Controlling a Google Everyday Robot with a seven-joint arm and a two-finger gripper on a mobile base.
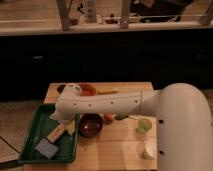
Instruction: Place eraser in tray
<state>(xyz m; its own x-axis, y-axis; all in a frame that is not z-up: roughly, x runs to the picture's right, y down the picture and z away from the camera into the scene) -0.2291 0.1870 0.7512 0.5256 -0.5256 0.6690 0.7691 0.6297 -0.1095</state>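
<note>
White arm [107, 104] reaches left across wooden table [120, 145], bent down at wrist; my gripper [56, 134] low inside shallow dark-green plastic tray [35, 127], away from grey-blue block eraser [46, 148]; grip state unclear.

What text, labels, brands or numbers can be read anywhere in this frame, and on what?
None can be read.
White sign behind the rail: dark marks, too blurred to read.
Arm, gripper over the green tray, grey-blue block, bowl: no visible lettering.
</note>
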